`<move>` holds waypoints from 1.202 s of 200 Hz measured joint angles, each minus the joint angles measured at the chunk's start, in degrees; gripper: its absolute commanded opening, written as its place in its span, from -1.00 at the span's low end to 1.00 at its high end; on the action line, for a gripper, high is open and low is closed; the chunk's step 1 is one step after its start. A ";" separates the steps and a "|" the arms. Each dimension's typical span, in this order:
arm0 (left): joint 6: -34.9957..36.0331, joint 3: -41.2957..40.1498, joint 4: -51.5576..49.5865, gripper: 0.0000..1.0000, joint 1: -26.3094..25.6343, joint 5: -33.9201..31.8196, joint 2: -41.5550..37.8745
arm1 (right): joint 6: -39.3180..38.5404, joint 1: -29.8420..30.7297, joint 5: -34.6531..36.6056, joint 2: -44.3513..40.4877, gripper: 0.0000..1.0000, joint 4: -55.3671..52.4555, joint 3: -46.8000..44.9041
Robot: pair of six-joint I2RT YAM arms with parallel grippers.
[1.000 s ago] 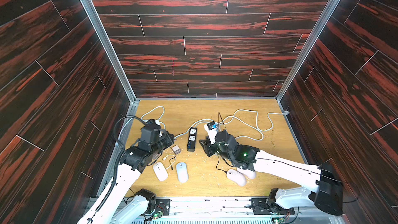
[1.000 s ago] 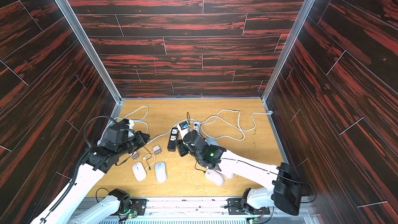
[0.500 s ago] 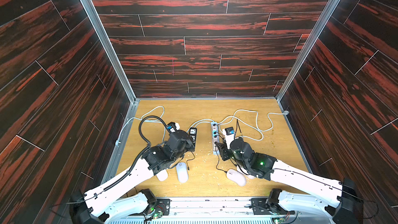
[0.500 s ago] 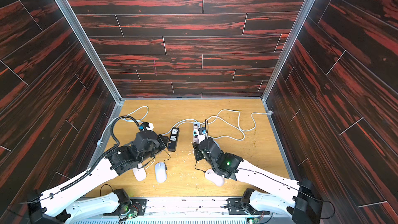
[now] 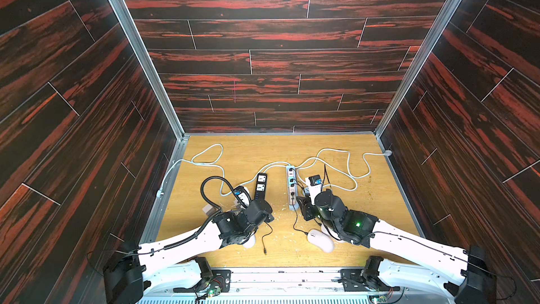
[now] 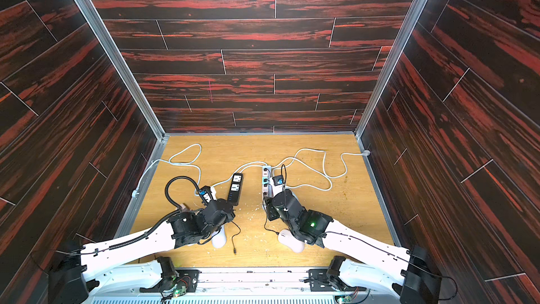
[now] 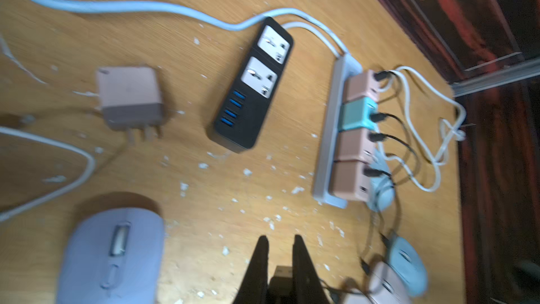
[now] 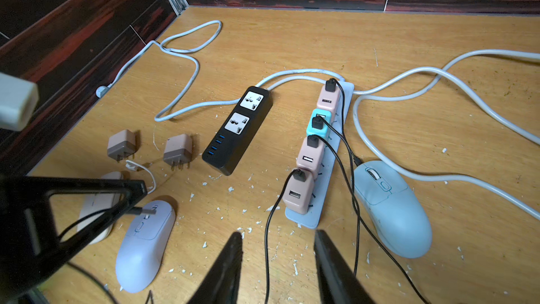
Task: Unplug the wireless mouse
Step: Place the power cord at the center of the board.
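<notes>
I'm pinching a loose cable plug [image 7: 282,273] in the left gripper [image 7: 280,239]. The right gripper [image 8: 277,233] is hanging half open and empty, nearer the blue mouse [image 8: 391,209] lying beside the power strip [image 8: 305,219] stretching ahead.

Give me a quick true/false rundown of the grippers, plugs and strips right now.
The left gripper is shut on a USB plug: true.
The black power strip has a cable in a blue port: false; all four ports are free.
The pale power strip carries four adapters, including one teal adapter: true.
The right gripper clamps a cable: false; its jaws stand open.
</notes>
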 measured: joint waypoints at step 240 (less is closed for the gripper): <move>-6.14 1.27 6.86 -0.77 14.12 -5.49 19.30 | 4.26 -0.02 -0.70 -0.79 -0.13 -0.48 -2.78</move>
